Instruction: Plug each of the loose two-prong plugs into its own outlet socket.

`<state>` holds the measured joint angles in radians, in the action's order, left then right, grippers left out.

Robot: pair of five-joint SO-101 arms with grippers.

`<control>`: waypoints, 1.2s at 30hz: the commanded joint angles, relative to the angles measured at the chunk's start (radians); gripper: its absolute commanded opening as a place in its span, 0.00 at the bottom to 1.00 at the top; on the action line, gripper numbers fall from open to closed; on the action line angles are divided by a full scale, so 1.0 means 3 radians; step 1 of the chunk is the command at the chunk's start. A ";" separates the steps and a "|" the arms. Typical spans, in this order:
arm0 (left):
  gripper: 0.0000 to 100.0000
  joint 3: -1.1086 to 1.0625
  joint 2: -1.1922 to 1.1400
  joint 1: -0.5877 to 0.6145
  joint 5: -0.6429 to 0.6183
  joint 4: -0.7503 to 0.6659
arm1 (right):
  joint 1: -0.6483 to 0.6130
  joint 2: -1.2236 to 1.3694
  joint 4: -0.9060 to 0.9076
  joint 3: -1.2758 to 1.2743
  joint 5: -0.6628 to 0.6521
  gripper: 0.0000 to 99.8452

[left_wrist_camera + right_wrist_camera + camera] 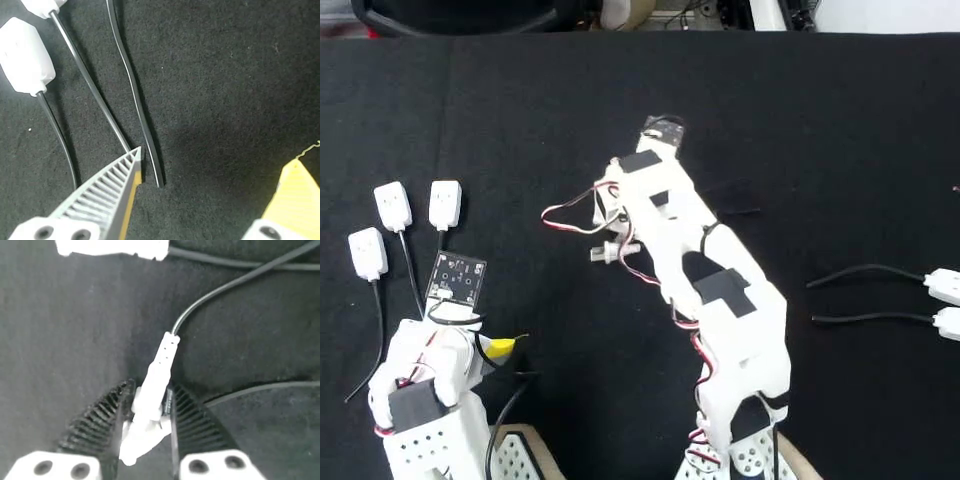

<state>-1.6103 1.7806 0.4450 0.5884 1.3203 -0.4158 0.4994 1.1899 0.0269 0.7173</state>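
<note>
While the white two-prong plug (159, 365) sits pinched between the right claw's (151, 390) black fingers (95, 425), cord (210, 296) trailing ahead over the black counter (65, 330), the left claw (217, 156) hangs spread wide above two dark cords (135, 100), a white corded block (25, 55) just beyond.

No legible text, no numbers, no signs — nothing readable in any view

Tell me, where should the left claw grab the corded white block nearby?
Pinch the white block across its long sides, from straight above: it lies flat on the table, and its body likely offers more hold than the thin cord at its end.
</note>
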 commanded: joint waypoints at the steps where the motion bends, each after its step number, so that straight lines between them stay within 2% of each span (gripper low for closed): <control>1: 0.41 0.0008 -0.0026 0.0023 0.0031 0.0020 | -0.0036 -0.0013 0.0471 0.0340 -0.0363 0.02; 5: 0.41 0.0008 -0.0026 0.0023 0.0031 0.0020 | 0.0072 0.0008 0.0634 0.0386 -0.0875 0.02; 11: 0.41 0.0008 -0.0026 0.0023 0.0031 0.0020 | 0.0593 -0.0008 0.0696 0.0407 -0.1442 0.02; 16: 0.41 0.0008 -0.0026 0.0023 0.0031 0.0020 | 0.0875 -0.0013 0.1120 0.0621 -0.1933 0.02; 24: 0.41 0.0008 -0.0026 0.0023 0.0031 0.0020 | 0.1002 0.0008 0.1258 0.0463 -0.3120 0.02; 30: 0.41 -0.0003 -0.0026 0.0023 0.0031 0.0020 | 0.0859 -0.0018 0.1304 0.0366 -0.3212 0.02; 36: 0.41 -0.0003 -0.0026 0.0023 0.0031 0.0020 | 0.0547 -0.0258 0.1744 0.0412 -0.3376 0.02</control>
<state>-1.6149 1.7806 0.4450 0.5884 1.3203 -0.1933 0.5086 1.6456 0.1343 -0.2770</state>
